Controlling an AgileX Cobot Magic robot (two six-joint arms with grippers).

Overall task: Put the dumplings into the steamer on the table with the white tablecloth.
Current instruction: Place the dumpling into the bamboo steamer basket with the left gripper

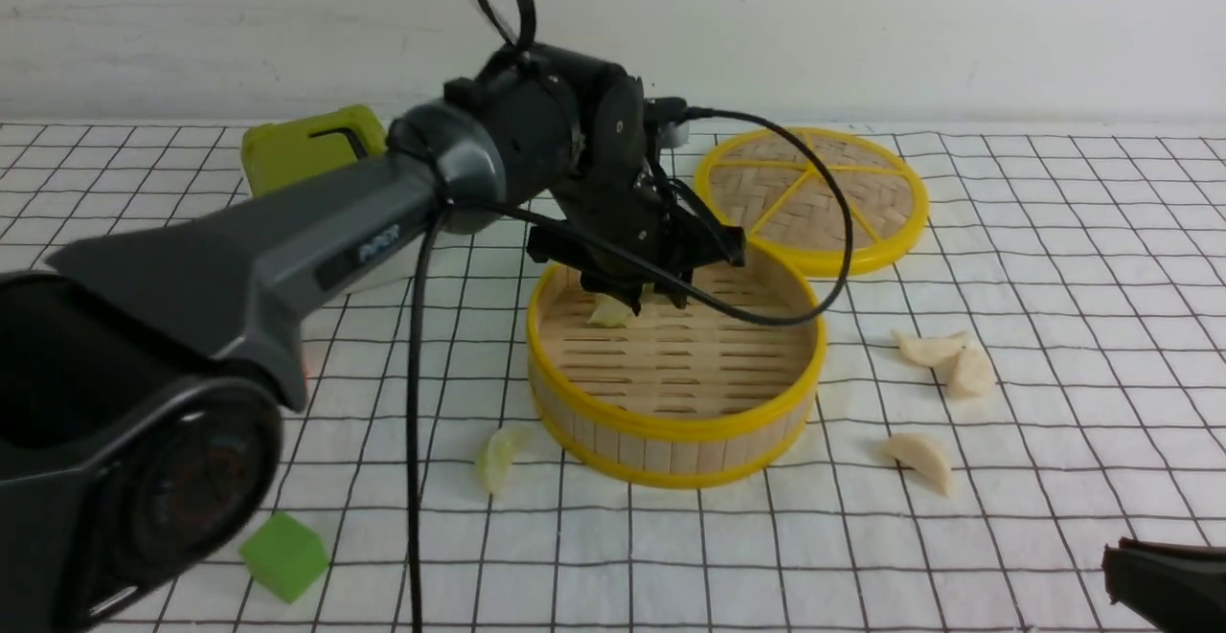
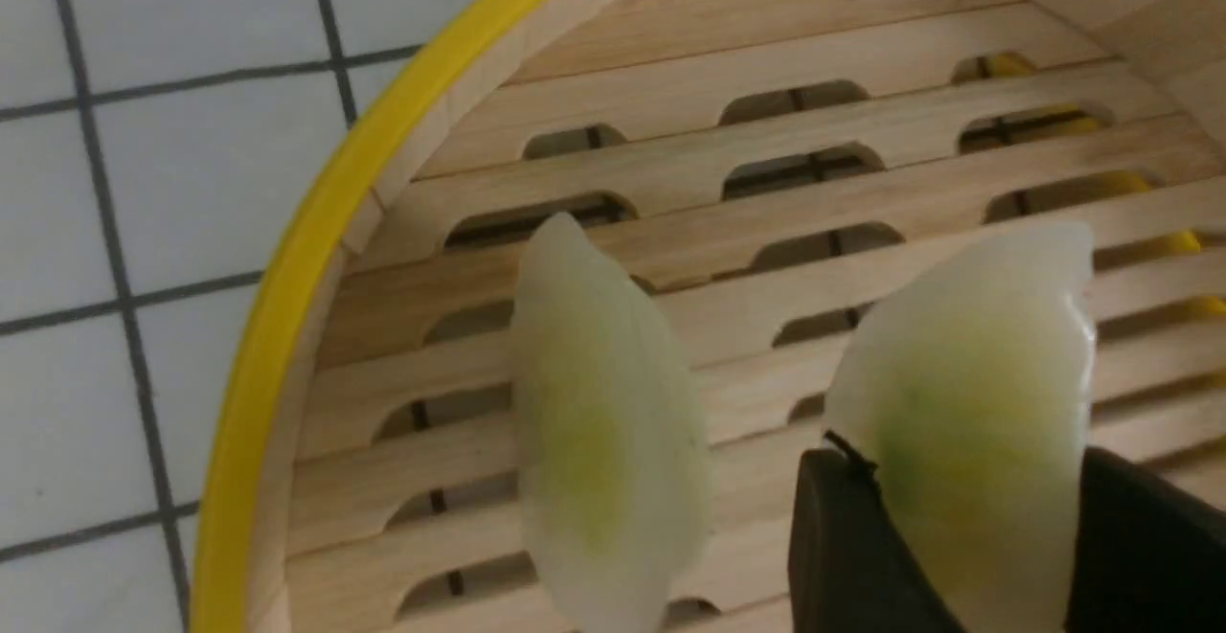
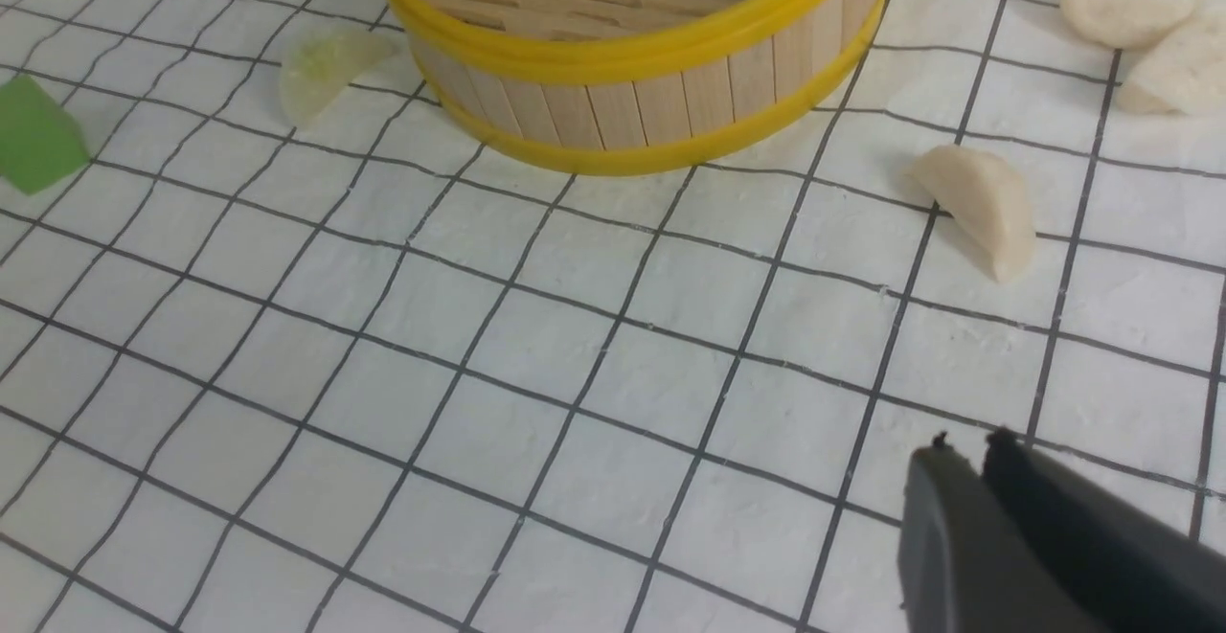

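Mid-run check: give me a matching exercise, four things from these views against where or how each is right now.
1 left gripper
2 right gripper
3 woven lid
4 green cube

a flat behind the steamer
b shut, empty, over the tablecloth
c near the robot, left of steamer
d gripping a green dumpling over steamer floor

Pairs: 1-d, 2-b, 3-a, 4-c

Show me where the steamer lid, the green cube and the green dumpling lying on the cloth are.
steamer lid (image 1: pixel 881 200), front view, its right woven panel.
green foam cube (image 1: pixel 283 554), front view, middle of the cube.
pale green dumpling on the cloth (image 1: pixel 498 459), front view, middle of its body.
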